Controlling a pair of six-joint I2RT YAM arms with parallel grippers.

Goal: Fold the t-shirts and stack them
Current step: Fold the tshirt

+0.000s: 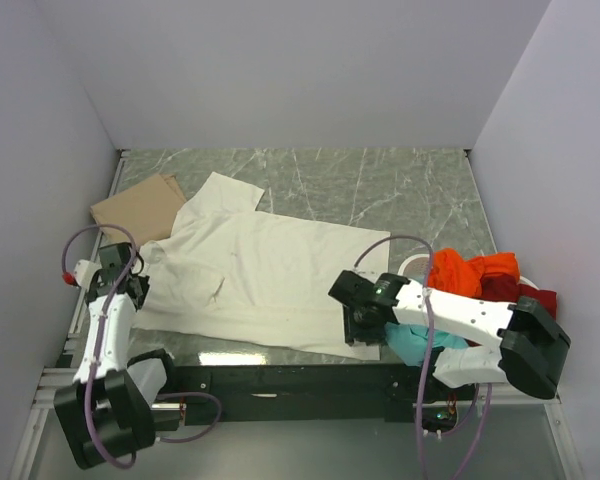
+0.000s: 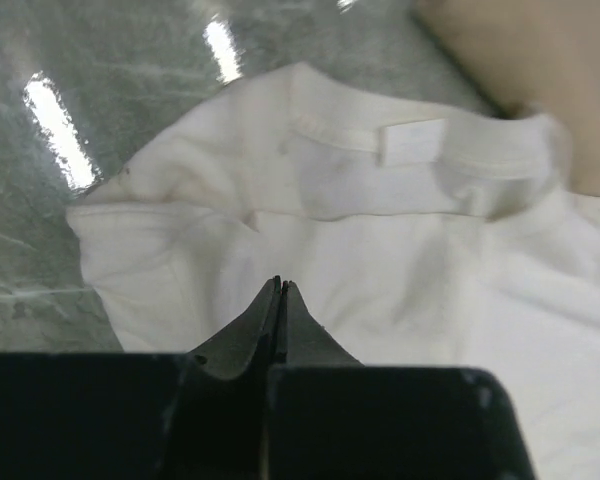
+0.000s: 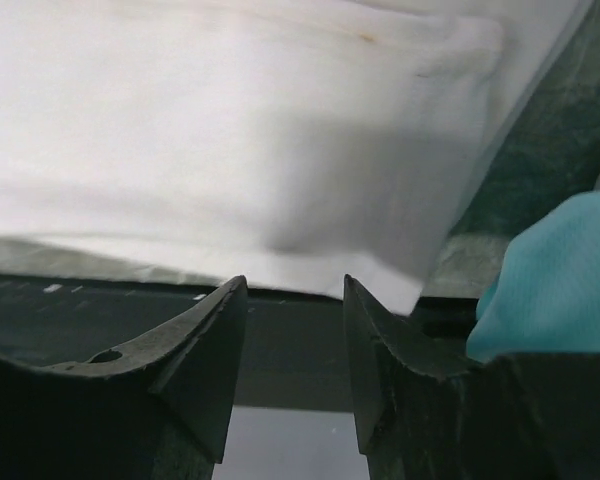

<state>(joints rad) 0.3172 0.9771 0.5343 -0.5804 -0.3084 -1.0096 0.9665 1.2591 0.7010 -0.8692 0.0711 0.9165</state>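
Observation:
A large cream-white t-shirt (image 1: pixel 270 280) lies spread flat on the marble table, its collar (image 2: pixel 410 145) toward the left. A folded tan t-shirt (image 1: pixel 140 208) lies at the back left, partly under the white sleeve. My left gripper (image 2: pixel 281 283) is shut with nothing between its fingers and hovers over the white shirt just below the collar. My right gripper (image 3: pixel 294 283) stands open at the shirt's near right hem corner (image 3: pixel 380 270), with no cloth between its fingers. Orange (image 1: pixel 470 270), dark red (image 1: pixel 535 297) and teal (image 1: pixel 415 342) t-shirts are heaped at the right.
A white plastic basket (image 1: pixel 412 262) holds the heap of coloured shirts by the right wall. The teal cloth (image 3: pixel 555 270) bulges right beside my right fingers. The table's dark front edge (image 3: pixel 130 310) runs just under the white hem. Walls enclose three sides.

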